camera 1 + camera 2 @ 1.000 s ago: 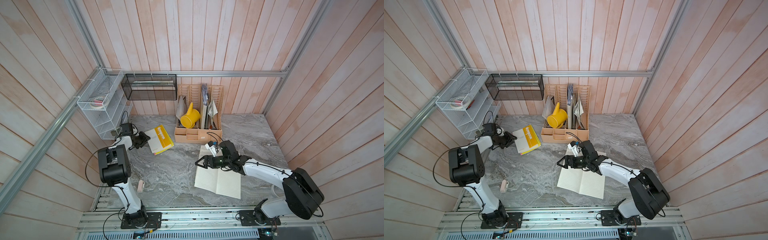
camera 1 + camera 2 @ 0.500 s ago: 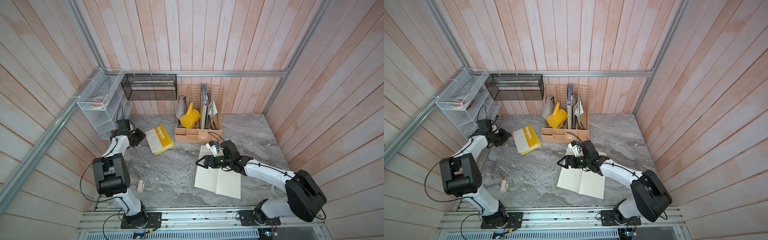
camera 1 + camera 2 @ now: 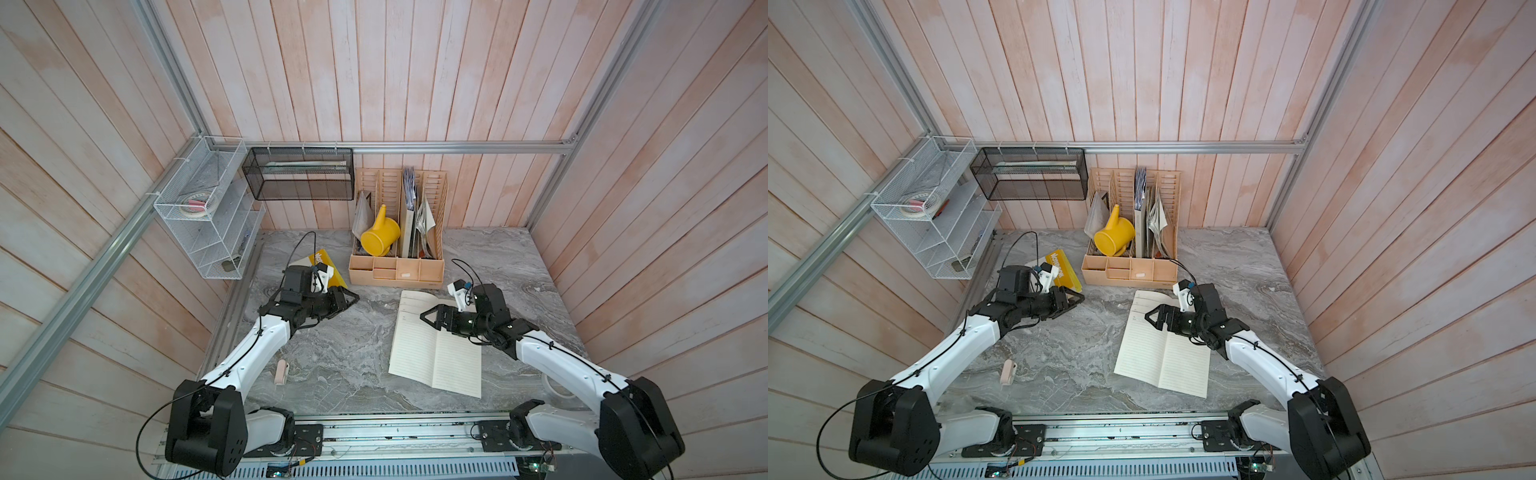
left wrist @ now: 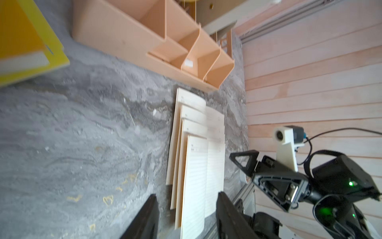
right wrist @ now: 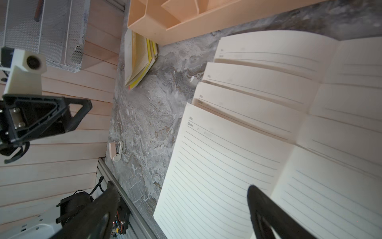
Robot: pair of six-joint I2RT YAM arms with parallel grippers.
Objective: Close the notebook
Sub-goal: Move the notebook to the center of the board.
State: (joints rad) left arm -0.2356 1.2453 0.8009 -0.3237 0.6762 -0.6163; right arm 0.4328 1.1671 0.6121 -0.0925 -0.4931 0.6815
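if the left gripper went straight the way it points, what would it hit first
Likely the notebook: the left gripper points across the table at its near page edge. Height is unclear; passing above the pages, it would meet the right gripper.

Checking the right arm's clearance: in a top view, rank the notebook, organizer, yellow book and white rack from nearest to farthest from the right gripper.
1. notebook, lying open directly under the right gripper.
2. organizer, just behind, against the back wall.
3. yellow book, farther over on the left side of the table.
4. white rack, on the left wall.
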